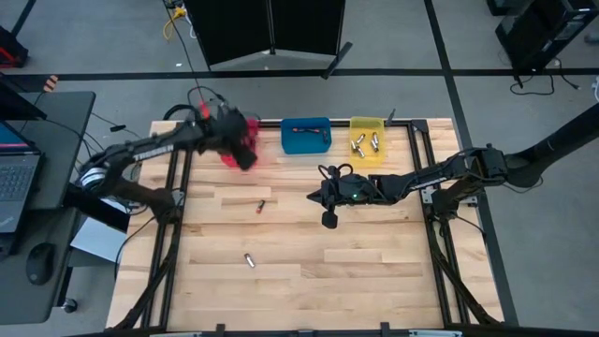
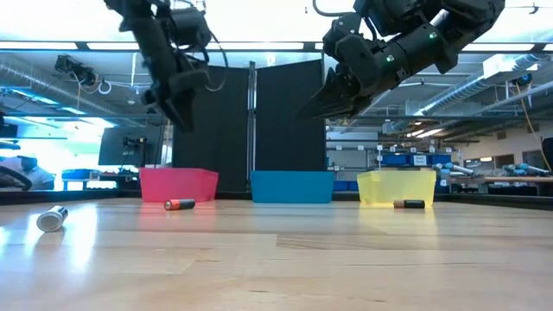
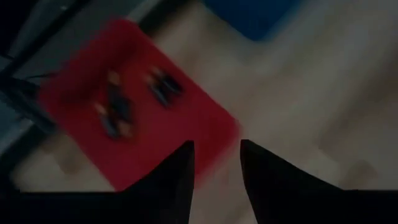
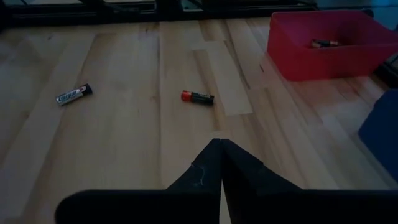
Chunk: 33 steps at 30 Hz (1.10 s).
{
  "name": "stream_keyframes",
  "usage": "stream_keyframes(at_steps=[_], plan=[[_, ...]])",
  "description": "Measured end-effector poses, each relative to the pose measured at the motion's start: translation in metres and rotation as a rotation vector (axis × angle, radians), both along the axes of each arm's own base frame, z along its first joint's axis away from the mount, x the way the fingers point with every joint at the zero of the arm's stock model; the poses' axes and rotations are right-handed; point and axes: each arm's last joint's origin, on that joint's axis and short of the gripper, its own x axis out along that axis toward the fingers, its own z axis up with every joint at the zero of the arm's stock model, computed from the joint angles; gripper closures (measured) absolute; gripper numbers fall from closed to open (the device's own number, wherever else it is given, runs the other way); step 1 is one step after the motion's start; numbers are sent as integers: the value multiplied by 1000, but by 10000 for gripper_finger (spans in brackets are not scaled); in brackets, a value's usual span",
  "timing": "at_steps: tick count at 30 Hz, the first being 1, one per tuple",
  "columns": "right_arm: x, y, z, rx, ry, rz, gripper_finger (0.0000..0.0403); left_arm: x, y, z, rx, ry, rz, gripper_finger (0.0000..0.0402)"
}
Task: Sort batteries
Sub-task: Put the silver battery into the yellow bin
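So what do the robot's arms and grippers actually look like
Both arms are dark, jointed and matte, with black cables looped along them. The right gripper ends in two tapered black fingers; a small green light glows near its wrist. The left gripper has matching dark pointed fingers.

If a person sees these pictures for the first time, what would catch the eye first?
First, the three bright bins in a row at the table's far edge: the red bin, the blue bin and the yellow bin. The left tool hangs open over the red bin, the right tool is shut above mid-table. Three loose batteries lie on the wood, one orange-ended, one silvery and one dark.
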Motion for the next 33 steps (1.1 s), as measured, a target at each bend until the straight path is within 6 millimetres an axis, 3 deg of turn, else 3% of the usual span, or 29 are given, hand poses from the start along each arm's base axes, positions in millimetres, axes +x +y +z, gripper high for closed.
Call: stream_keyframes(at_steps=[7,14,19,33], plan=[[0,0,0,-19,1,10,381,7,-70,-31,-105,-63,23,266],[0,0,0,-20,8,10,383,7,-115,-67,-199,-95,59,266],[0,0,0,-20,8,10,381,4,-121,-81,-225,-122,91,263],[0,0,-1,-20,13,10,382,4,-121,-84,-235,-137,79,262]])
